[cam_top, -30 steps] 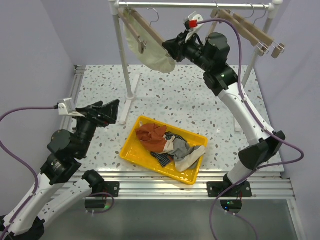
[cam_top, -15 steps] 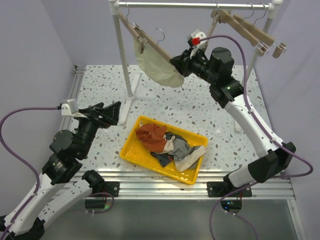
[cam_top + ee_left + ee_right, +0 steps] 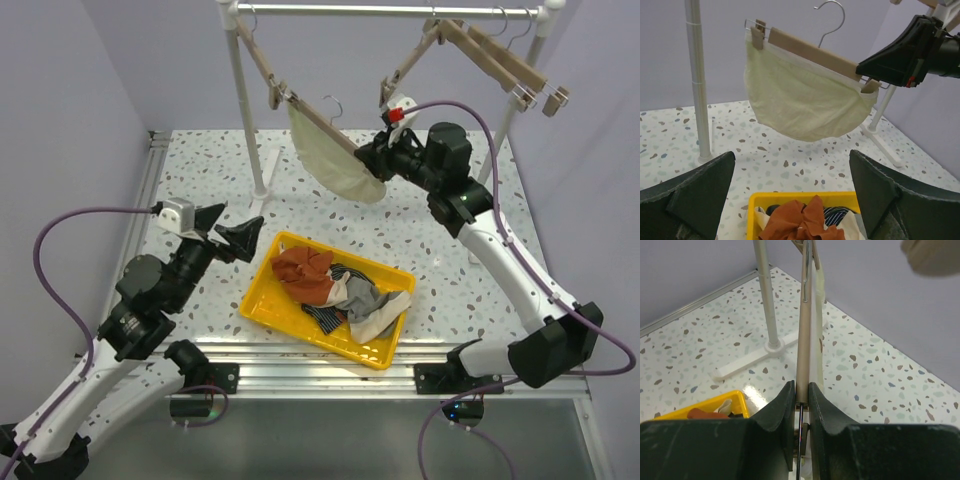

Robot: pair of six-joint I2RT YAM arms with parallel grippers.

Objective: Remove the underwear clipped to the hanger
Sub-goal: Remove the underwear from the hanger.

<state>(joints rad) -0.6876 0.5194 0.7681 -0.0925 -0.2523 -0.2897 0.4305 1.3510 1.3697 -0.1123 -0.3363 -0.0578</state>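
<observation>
Underwear in pale cream-green hangs clipped to a wooden hanger at upper centre of the top view. You will see that this hanger is off the rail and tilted, with its left end high near the rack's left post and its right end low.

The right tool is clenched on the lower right end of that hanger; in the right wrist view its fingers press on both sides of the hanger bar, with the cream cloth running along the bar's right side. In the left wrist view you can see both clips gripping the waistband at each end, and the cloth sagging in a pouch below the bar.

The left tool is released, with its jaws spread wide. It sits at centre left of the top view, just left of the yellow tray, aimed toward the hanging garment and touching nothing.

The tray rests on the speckled table at lower centre. It holds a heap of removed briefs: orange-red at upper left, navy striped at the front, and grey-white at right.

Further wooden hangers hang on the rail at upper right; you can see no cloth on them.
</observation>
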